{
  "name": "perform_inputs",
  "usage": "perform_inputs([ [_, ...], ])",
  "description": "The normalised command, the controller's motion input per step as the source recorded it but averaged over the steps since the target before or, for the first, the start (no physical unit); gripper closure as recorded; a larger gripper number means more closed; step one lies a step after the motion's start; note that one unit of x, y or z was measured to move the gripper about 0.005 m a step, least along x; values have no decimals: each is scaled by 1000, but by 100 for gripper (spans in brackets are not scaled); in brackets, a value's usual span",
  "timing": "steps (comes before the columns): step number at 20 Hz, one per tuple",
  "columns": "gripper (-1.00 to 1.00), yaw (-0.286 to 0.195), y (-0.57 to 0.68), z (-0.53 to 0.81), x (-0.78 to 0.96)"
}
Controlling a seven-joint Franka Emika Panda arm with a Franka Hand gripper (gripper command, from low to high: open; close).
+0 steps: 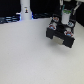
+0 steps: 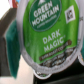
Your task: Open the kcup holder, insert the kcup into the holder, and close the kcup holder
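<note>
The tool (image 1: 62, 22) gripped the kcup (image 2: 44, 37) above the kcup holder (image 1: 60, 36); misalignment risked jamming it against a slot rim.

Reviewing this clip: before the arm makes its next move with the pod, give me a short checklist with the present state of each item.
1. Pod in view: ok. The kcup fills the wrist view, green lid facing the camera.
2. Grip on the pod: cannot tell. The gripper is low over the kcup holder, but its fingertips are blurred.
3. Holder open: cannot tell. The exterior view is too blurry to show a pulled-out drawer or slots.
4. Pod seated in a slot: cannot tell.
5. Nearby obstacle: ok. The white object stands apart, toward the exterior view's left.
</note>
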Motion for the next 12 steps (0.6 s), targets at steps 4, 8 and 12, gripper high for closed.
perform_inputs([
  [4, 100, 114, 247, -123, -329],
  [8, 100, 73, 40, -216, -149],
  [12, 100, 46, 25, -234, -136],
])
